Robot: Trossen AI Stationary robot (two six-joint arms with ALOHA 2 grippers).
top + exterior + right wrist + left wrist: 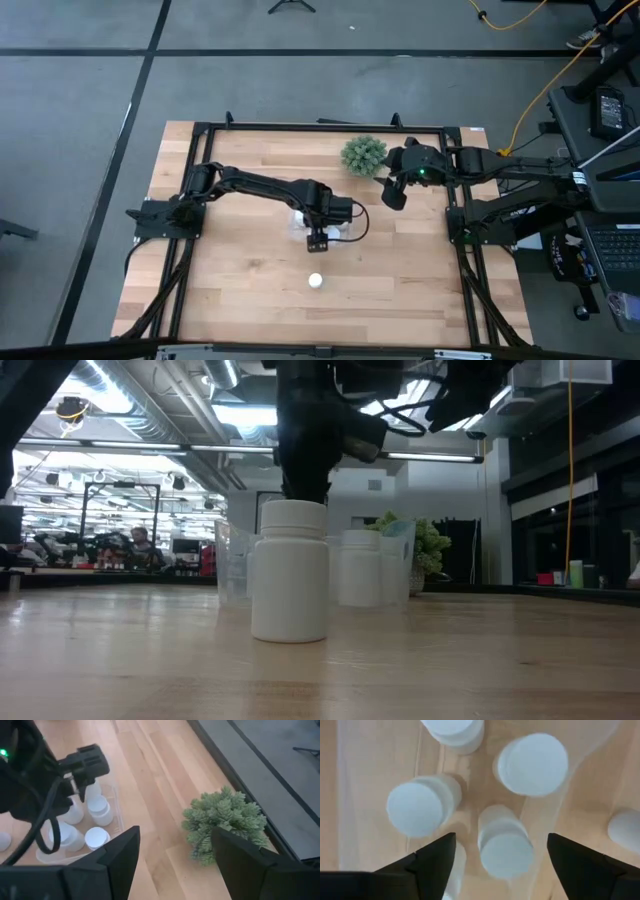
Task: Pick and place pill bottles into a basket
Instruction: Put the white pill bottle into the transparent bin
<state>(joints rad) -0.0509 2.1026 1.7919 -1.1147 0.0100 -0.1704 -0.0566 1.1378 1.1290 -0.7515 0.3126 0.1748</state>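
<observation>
Left wrist view: jaws apart over basket

We see the left gripper (500, 865) with jaws apart above bottles (416, 809) in the basket (352, 233); 1 bottle (316, 281) stands alone on the counter (240, 290). Right gripper (175, 857), also open, hovers near the plant (363, 154).

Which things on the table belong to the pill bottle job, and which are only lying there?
Part of the job:
- loose pill bottle alone on the table
- pill bottles in the basket
- basket
- left gripper, open above the basket

Not part:
- green plant
- right gripper, open, waiting by the plant
</observation>
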